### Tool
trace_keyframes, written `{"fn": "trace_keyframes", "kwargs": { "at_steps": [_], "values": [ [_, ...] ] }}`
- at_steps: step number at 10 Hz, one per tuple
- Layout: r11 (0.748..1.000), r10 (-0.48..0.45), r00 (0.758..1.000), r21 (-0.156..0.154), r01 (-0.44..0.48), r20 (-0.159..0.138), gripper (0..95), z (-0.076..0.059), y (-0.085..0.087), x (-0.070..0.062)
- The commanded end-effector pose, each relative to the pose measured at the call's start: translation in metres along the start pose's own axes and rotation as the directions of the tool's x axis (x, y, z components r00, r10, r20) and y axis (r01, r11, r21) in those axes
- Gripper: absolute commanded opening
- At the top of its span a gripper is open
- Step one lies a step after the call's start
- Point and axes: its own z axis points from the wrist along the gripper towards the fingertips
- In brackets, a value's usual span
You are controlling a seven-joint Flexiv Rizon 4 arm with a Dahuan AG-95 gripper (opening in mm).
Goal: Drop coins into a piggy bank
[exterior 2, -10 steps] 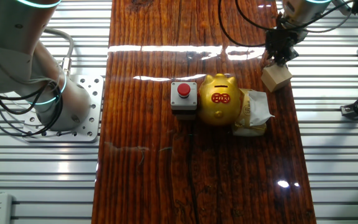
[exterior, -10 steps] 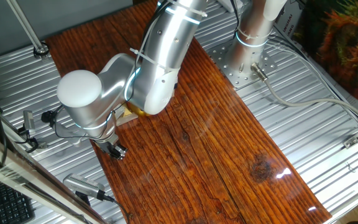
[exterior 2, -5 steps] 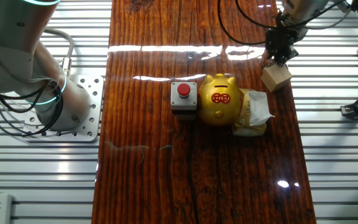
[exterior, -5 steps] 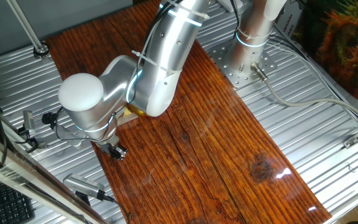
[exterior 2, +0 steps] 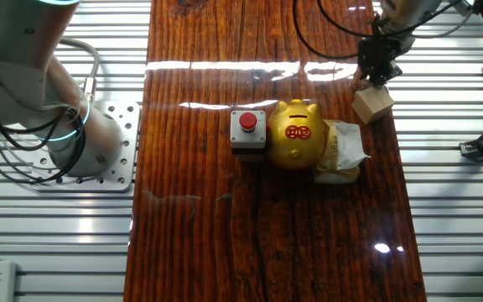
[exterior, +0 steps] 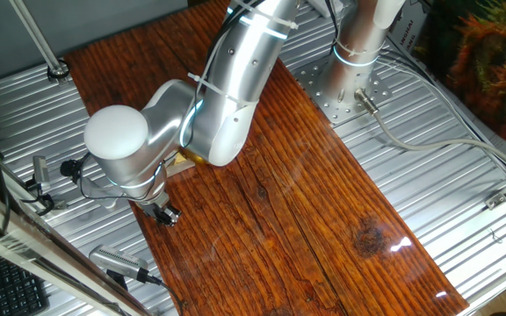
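Observation:
The shiny gold piggy bank (exterior 2: pixel 298 134) stands mid-table, snout toward the far edge; in the other fixed view only a gold sliver (exterior: pixel 197 159) shows behind the arm. My gripper (exterior 2: pixel 372 81) hangs right over the top edge of a light wooden block (exterior 2: pixel 373 105), to the right of and behind the pig. It also shows near the table's left edge (exterior: pixel 162 213). Its dark fingers stand close together. No coin shows, and I cannot tell whether anything is held.
A light grey box with a red button (exterior 2: pixel 247 131) touches the pig's left side. A crumpled cream packet (exterior 2: pixel 342 153) lies against its right side. The arm's base plate (exterior 2: pixel 99 159) is on the left. Ribbed metal surfaces flank the wooden board (exterior 2: pixel 267 235).
The arm has shifted very slightly; the gripper stays over the wooden block. Nothing else has moved.

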Motion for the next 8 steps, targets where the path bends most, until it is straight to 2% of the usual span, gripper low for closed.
{"fn": "trace_keyframes", "kwargs": {
  "at_steps": [1, 8],
  "values": [
    [1.0, 0.006, 1.0, 0.008, -0.006, -0.001, 19.0, 0.0, 0.0002, 0.0002],
    [1.0, 0.009, 1.0, 0.025, -0.009, -0.002, 19.0, 0.001, 0.0011, 0.0006]
  ]
}}
